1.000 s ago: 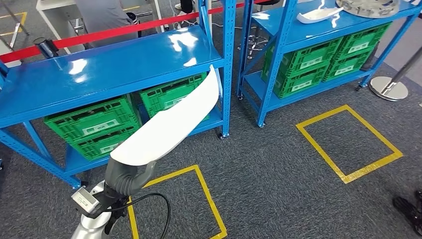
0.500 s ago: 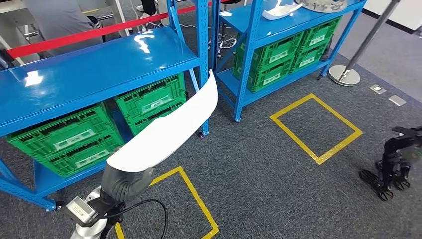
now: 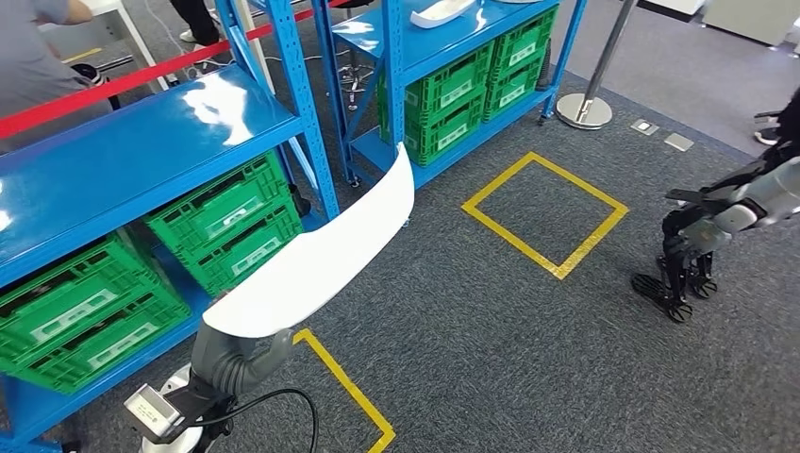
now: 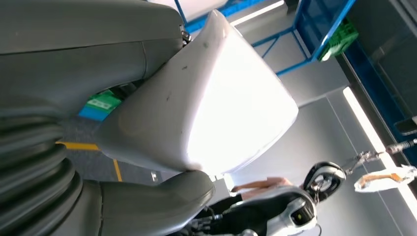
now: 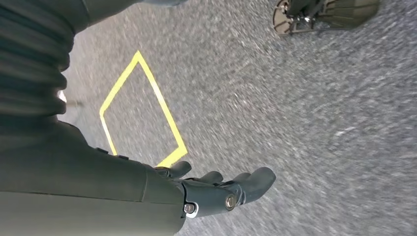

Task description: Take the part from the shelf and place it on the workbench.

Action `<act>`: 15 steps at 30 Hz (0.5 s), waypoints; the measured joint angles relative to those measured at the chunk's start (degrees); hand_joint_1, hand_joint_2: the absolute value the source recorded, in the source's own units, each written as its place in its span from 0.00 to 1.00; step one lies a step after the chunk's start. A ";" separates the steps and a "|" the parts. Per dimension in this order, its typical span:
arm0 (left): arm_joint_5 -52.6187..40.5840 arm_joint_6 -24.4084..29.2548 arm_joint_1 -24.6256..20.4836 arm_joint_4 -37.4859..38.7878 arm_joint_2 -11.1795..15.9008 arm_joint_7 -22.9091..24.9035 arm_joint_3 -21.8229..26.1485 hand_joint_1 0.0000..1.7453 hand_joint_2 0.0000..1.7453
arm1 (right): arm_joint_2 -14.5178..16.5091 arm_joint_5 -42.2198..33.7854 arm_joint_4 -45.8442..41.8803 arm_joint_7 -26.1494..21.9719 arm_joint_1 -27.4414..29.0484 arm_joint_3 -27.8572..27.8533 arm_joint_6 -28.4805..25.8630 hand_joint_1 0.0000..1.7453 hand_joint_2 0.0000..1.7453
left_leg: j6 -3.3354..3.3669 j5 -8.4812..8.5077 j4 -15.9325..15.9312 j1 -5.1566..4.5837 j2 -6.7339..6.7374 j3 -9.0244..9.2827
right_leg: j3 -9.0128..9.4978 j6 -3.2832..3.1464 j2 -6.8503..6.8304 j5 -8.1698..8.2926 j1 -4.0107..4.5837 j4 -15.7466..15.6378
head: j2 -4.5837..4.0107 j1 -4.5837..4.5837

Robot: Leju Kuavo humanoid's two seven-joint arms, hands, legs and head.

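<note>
Nearest to us, our left hand [image 3: 241, 347] grips the long white part [image 3: 321, 253] by its near end, and the blade juts out over the carpet toward the blue shelf upright [image 3: 300, 132]. That long overhang is the worry: held at one end only, it could sag or twist loose in the grasp. Our right hand [image 5: 221, 189] hangs empty, fingers loosely extended, above the floor. Farther out, the part's far tip sits close to the shelf post, so a turn could clip it. Beyond lies the yellow floor square [image 3: 544, 213].
</note>
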 joint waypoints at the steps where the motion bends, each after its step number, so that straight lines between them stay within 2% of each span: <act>1: -0.02 -0.04 0.17 0.05 0.03 -0.02 0.03 1.00 1.00 | 0.02 -0.05 0.00 -0.01 0.15 0.00 0.01 0.00 1.00 | -0.03 0.83 -0.08 0.07 -0.09 -0.05 | -0.03 0.04 0.80 -0.01 -0.03 0.12 | 0.00 -0.08; 2: -0.04 -0.08 0.24 0.09 0.05 -0.04 0.06 1.00 1.00 | 0.05 -0.08 0.00 -0.03 0.28 0.00 0.01 0.00 1.00 | -0.03 2.66 -2.46 0.18 -0.29 0.98 | -0.03 0.14 1.59 -0.04 -0.08 0.26 | 0.00 -0.17; 3: -0.07 -0.15 0.26 0.11 0.07 -0.05 0.08 1.00 1.00 | 0.08 -0.09 0.00 -0.06 0.35 0.00 0.02 0.00 1.00 | -0.04 4.94 -6.46 0.37 -1.00 2.79 | -0.02 0.33 2.39 -0.07 -0.15 0.42 | 0.00 -0.27; 4: -0.08 -0.24 0.25 0.15 0.09 -0.07 0.10 1.00 1.00 | 0.11 -0.08 0.00 -0.09 0.36 0.00 0.03 0.00 1.00 | -0.05 6.55 -10.39 0.55 -2.29 4.56 | -0.11 0.63 3.13 -0.10 -0.15 0.60 | 0.00 -0.38; 5: -0.11 -0.34 0.25 0.22 0.10 -0.07 0.10 1.00 1.00 | 0.13 -0.04 0.00 -0.12 0.34 0.00 0.04 0.00 1.00 | 0.06 7.53 -13.26 0.68 -3.31 5.80 | -0.28 1.01 3.81 -0.07 -0.15 0.75 | 0.00 -0.45; 6: -0.15 -0.46 0.25 0.31 0.10 -0.08 0.10 1.00 1.00 | 0.13 0.03 0.00 -0.14 0.35 0.01 0.05 0.00 1.00 | 0.27 7.83 -14.79 0.72 -4.08 6.40 | -0.51 1.42 4.38 0.02 -0.13 0.82 | 0.00 -0.45; 7: -0.20 -0.54 0.24 0.40 0.13 -0.08 0.11 1.00 1.00 | 0.13 0.15 0.00 -0.14 0.43 0.01 0.08 0.00 1.00 | 0.62 7.67 -15.02 0.59 -4.18 6.41 | -0.76 1.88 4.90 0.20 -0.17 0.76 | 0.00 -0.43; 8: -0.25 -0.57 0.24 0.46 0.14 -0.08 0.12 1.00 1.00 | 0.13 0.27 0.00 -0.10 0.58 0.01 0.11 0.00 1.00 | 1.12 7.86 -15.08 0.48 -3.54 6.37 | -0.94 2.33 5.42 0.40 -0.28 0.61 | 0.00 -0.37; 9: -0.28 -0.59 0.22 0.50 0.13 -0.09 0.12 1.00 1.00 | 0.14 0.40 0.00 -0.05 0.77 0.02 0.16 0.00 1.00 | 1.62 8.04 -15.21 0.43 -2.91 6.42 | -1.09 2.66 5.18 0.46 -0.40 0.64 | 0.00 -0.31; 10: -0.30 -0.60 0.23 0.50 0.10 -0.11 0.13 1.00 1.00 | 0.17 0.50 0.00 0.00 0.91 0.02 0.24 0.00 1.00 | 2.09 8.23 -15.39 0.42 -2.26 6.48 | -1.48 2.89 4.17 0.07 -0.40 1.27 | 0.00 -0.19; 11: -0.31 -0.61 0.27 0.50 0.05 -0.15 0.13 1.00 1.00 | 0.20 0.59 0.00 0.04 0.94 0.03 0.33 0.00 1.00 | 2.48 8.40 -15.58 0.45 -1.58 6.53 | -2.35 3.04 2.68 -1.01 -0.31 3.01 | 0.00 0.03; 12: -0.31 -0.61 0.36 0.52 0.02 -0.18 0.14 1.00 1.00 | 0.24 0.69 0.00 0.06 0.88 0.03 0.43 0.00 1.00 | 2.77 8.47 -15.66 0.40 -0.80 6.49 | -3.80 3.09 0.91 -2.71 -0.21 6.06 | 0.00 0.29; 13: -0.32 -0.62 0.48 0.55 0.02 -0.21 0.15 1.00 1.00 | 0.26 0.81 0.00 0.06 0.78 0.05 0.57 0.00 1.00 | 2.94 8.46 -15.66 0.28 -0.04 6.40 | -5.70 3.18 -0.30 -4.73 -0.10 9.98 | 0.00 0.54; 14: -0.32 -0.63 0.57 0.58 0.02 -0.22 0.16 1.00 1.00 | 0.27 0.92 0.00 0.08 0.73 0.08 0.69 0.00 1.00 | 3.05 8.43 -15.64 0.15 0.78 6.32 | -7.57 3.26 -0.84 -6.45 -0.08 13.94 | 0.00 0.71; 15: -0.32 -0.64 0.62 0.62 0.02 -0.22 0.17 1.00 1.00 | 0.27 1.04 0.00 0.14 0.76 0.12 0.81 0.00 1.00 | 3.11 8.40 -15.62 0.05 1.61 6.26 | -8.80 3.29 -1.05 -7.34 -0.08 16.67 | 0.00 0.80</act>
